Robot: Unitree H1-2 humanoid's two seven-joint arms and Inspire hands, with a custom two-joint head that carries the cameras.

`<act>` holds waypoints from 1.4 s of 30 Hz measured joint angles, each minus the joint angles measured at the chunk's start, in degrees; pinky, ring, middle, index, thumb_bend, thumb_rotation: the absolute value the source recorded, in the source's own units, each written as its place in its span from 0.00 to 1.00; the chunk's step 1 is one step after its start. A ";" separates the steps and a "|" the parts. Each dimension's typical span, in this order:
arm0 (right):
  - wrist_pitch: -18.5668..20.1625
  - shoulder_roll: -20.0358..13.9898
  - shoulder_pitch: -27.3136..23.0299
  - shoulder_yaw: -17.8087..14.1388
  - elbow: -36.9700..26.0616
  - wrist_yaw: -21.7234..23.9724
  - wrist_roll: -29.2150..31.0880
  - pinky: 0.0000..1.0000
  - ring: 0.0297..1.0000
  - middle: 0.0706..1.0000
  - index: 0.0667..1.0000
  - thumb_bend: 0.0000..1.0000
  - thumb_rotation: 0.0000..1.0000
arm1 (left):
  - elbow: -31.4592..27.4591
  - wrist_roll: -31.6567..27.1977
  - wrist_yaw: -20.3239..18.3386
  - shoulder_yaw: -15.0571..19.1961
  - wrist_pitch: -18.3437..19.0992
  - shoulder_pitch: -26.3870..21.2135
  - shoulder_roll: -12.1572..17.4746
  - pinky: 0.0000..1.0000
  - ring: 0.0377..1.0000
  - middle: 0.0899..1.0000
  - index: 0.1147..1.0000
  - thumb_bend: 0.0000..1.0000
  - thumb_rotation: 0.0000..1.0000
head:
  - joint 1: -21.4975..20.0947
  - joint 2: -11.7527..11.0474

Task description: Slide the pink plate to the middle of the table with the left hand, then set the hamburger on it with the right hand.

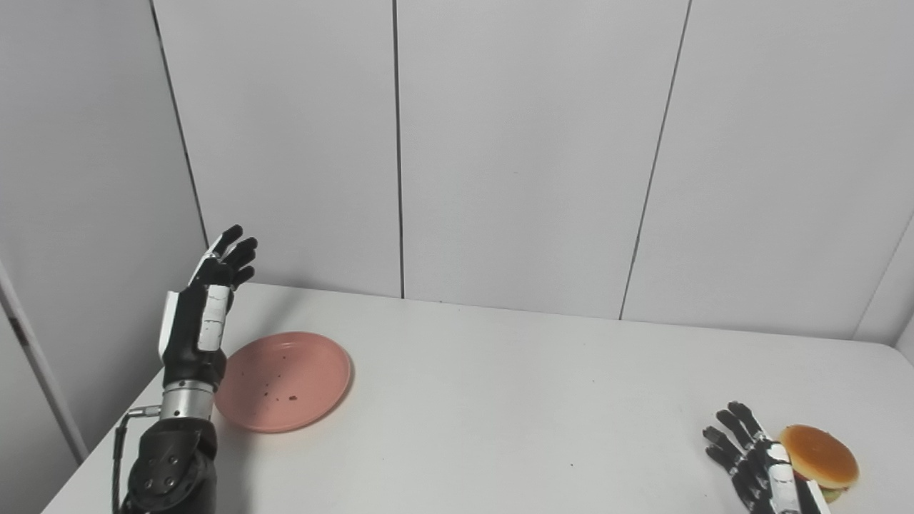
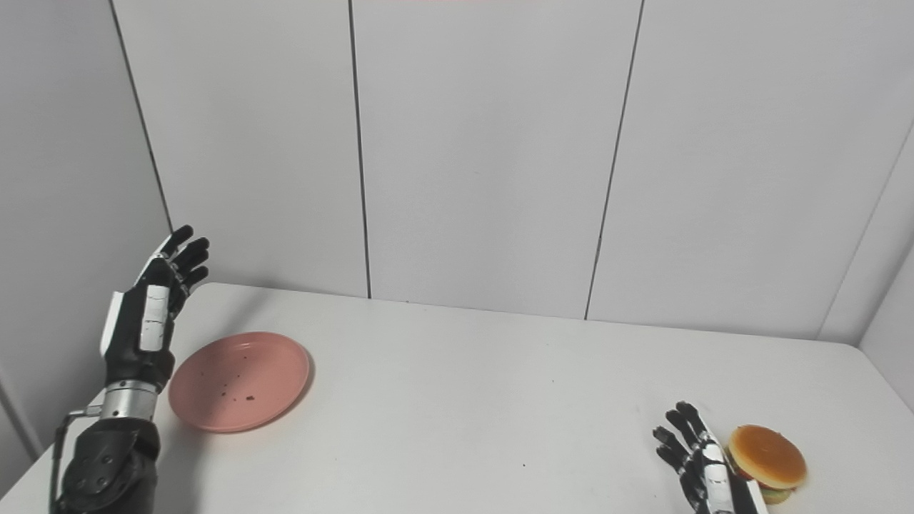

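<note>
A pink plate with dark crumbs on it lies on the white table at the left side. My left hand is raised upright just left of the plate, fingers apart, holding nothing. A hamburger sits near the table's front right corner. My right hand rests low just left of the hamburger, fingers spread, holding nothing. In the right eye view the plate, left hand, hamburger and right hand stand the same way.
Grey panelled walls close off the table at the back and on both sides. The table's left edge runs close beside my left forearm.
</note>
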 measured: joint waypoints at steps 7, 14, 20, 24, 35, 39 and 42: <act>0.00 0.01 0.00 0.16 -0.18 0.07 0.04 0.89 0.85 0.91 0.91 0.74 1.00 | 13.40 -2.79 -2.31 0.63 -5.39 -4.92 4.41 0.77 0.85 0.84 0.82 1.00 0.92 | -0.26 0.35; 0.00 -0.02 0.10 0.13 -0.32 0.09 0.13 0.89 0.85 0.91 0.91 0.74 1.00 | 22.68 -5.17 -4.80 2.05 -8.19 -6.88 6.01 0.77 0.86 0.83 0.83 0.99 0.93 | -0.35 0.70; 0.00 -0.02 0.37 0.16 -0.66 0.11 0.18 0.89 0.85 0.91 0.90 0.74 1.00 | 29.34 -6.38 -7.46 3.87 -8.30 -8.19 6.25 0.76 0.86 0.84 0.84 0.98 0.93 | -0.61 1.14; 0.00 -0.01 0.47 0.25 -0.78 0.08 0.15 0.87 0.84 0.90 0.90 0.75 0.99 | 34.58 -6.86 -9.80 5.24 -8.42 -9.96 7.05 0.77 0.86 0.85 0.84 0.99 0.93 | -0.70 1.23; -0.01 0.01 1.03 0.24 -1.44 -0.04 0.00 0.87 0.83 0.89 0.89 0.75 0.98 | 44.07 -7.40 -11.49 6.06 -8.56 -10.61 8.17 0.83 0.88 0.84 0.83 1.00 0.90 | -1.05 1.76; 0.00 0.01 1.16 0.24 -1.59 -0.05 -0.02 0.86 0.83 0.88 0.88 0.74 0.98 | 47.86 -7.59 -12.06 6.03 -8.55 -12.27 8.17 0.87 0.88 0.84 0.84 1.00 0.90 | -1.32 2.02; 0.00 0.05 1.30 0.35 -1.81 -0.13 -0.03 0.86 0.83 0.89 0.89 0.73 0.98 | 48.98 -7.56 -12.03 5.87 -8.58 -13.27 8.17 0.88 0.88 0.84 0.84 1.00 0.90 | -1.41 2.20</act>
